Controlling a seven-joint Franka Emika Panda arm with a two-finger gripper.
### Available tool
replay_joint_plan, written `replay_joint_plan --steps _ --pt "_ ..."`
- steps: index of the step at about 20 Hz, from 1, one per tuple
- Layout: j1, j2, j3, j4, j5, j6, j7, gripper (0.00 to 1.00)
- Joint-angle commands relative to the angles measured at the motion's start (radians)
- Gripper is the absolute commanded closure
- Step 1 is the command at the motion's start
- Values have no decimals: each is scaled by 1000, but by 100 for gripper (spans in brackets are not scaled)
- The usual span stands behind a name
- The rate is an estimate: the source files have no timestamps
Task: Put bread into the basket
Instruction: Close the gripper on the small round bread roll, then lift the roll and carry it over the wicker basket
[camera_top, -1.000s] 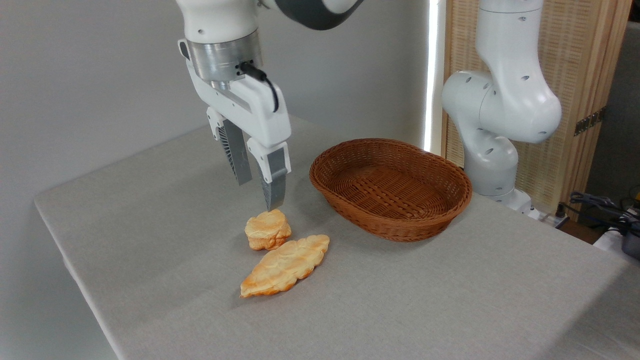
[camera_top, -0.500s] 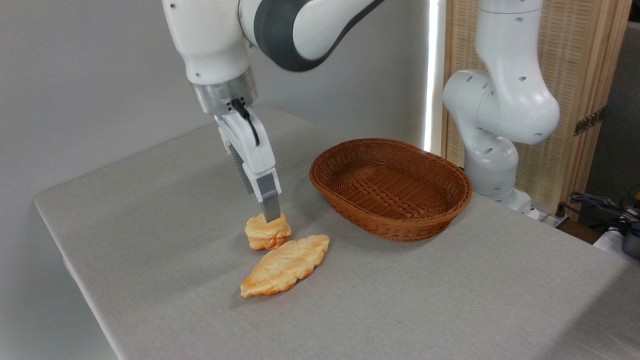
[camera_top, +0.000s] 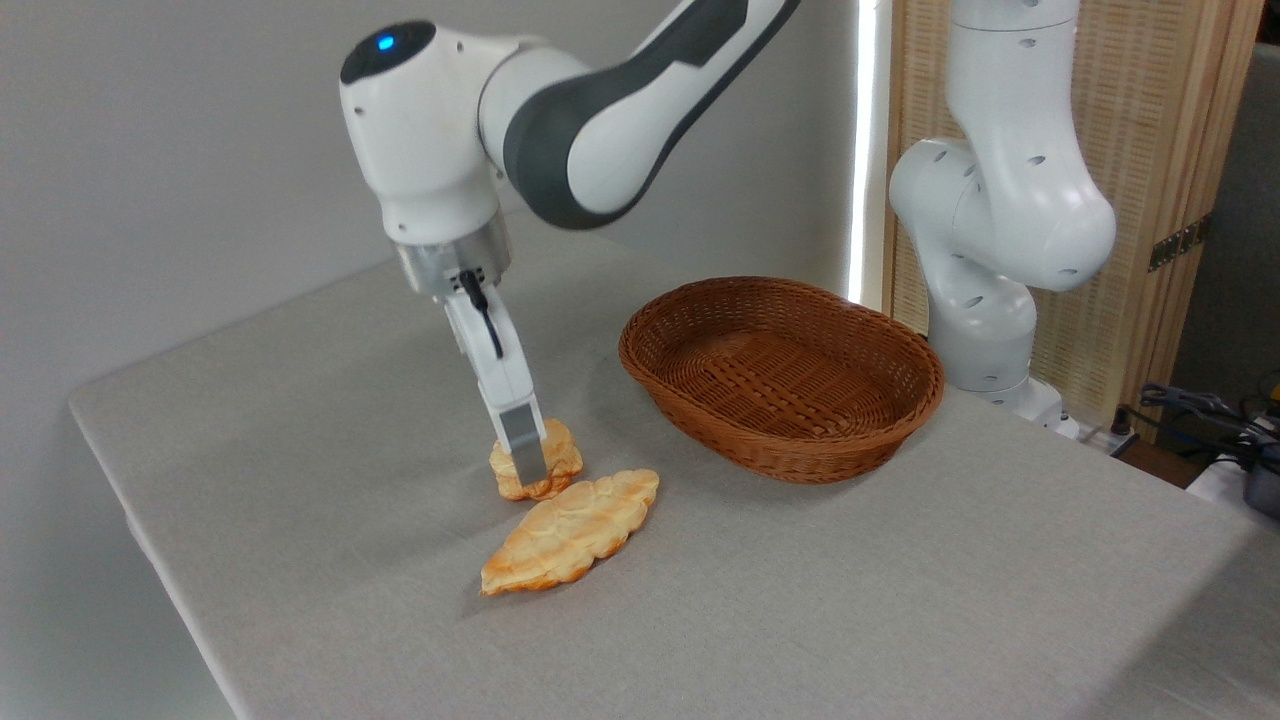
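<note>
On the grey counter (camera_top: 900, 600), the end effector (camera_top: 524, 465) straddles the bread (camera_top: 540, 466), which sits beside a flat pastry (camera_top: 570, 530) mid-counter; grip width cannot be told. Grasp step: once the bread is held, lift toward the basket (camera_top: 780, 375).

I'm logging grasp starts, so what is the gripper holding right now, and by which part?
Cannot be told. The gripper is down around the small roundish golden-orange bun, one finger across its near side; the other is hidden, and the bun rests on the grey table.
</note>
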Motion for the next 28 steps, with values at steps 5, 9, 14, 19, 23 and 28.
replay_joint_plan --steps 5,9,14,19,23,28 --pt "-1 20 6 -1 -8 15 25 0" --pt "-1 13 6 1 -10 7 25 26" --pt "-1 8 13 4 -16 5 60 49" --pt "-1 8 13 2 -16 5 60 49" --pt "-1 8 13 4 -16 5 60 49" --pt "2 -32 19 24 -73 2 58 48"
